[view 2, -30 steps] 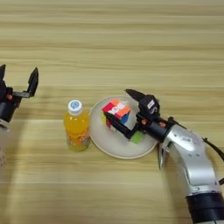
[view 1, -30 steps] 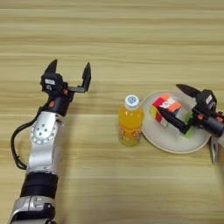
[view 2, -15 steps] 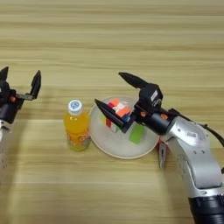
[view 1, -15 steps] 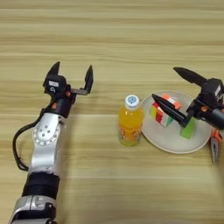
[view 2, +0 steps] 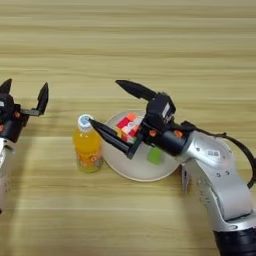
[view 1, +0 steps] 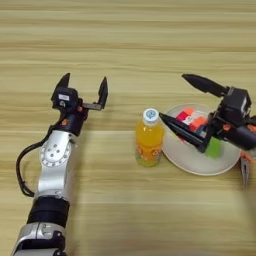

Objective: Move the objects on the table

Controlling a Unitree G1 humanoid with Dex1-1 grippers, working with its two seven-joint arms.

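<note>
The orange-juice bottle [view 1: 149, 141] with its white cap stands upright at the table's middle, just left of a round beige plate [view 1: 186, 161]. The multicoloured puzzle cube [view 1: 190, 119] rests on the plate, partly hidden by my right gripper's lower finger. My right gripper [view 1: 173, 96] hovers over the plate's left part, open wide and holding nothing. Its lower fingertip [view 2: 95, 124] reaches close to the bottle cap. My left gripper [view 1: 84, 80] stands open at the left, well apart from the bottle [view 2: 87, 148].
A flat green block [view 1: 215, 148] lies on the plate's right part beside the cube. Orange-handled pliers [view 1: 244, 169] lie on the table just right of the plate. The wooden table [view 1: 125, 45] stretches bare beyond both arms.
My right gripper has risen, still wide open, and shifted left toward the bottle; the cube stays on the plate. The left gripper has hardly moved.
</note>
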